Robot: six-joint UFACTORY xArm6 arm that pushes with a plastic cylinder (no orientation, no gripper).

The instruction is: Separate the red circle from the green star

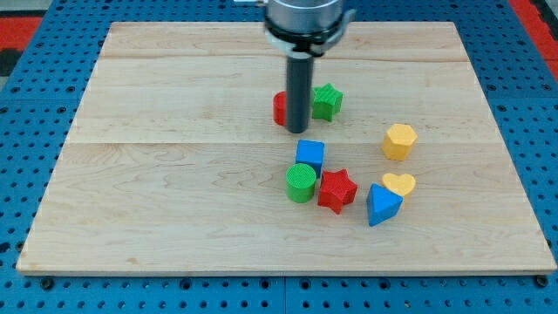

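The red circle [280, 108] sits near the board's middle top, mostly hidden behind my dark rod. The green star [327, 101] lies just to its right, a small gap from the rod. My tip [297, 130] rests on the board right in front of the red circle, between it and the green star, slightly toward the view's bottom.
A blue cube [310, 154], green circle [301, 182] and red star [336, 189] cluster below my tip. A blue triangle [382, 206], yellow heart [399, 184] and yellow hexagon [399, 140] lie to the right. The wooden board [174, 174] has blue pegboard around it.
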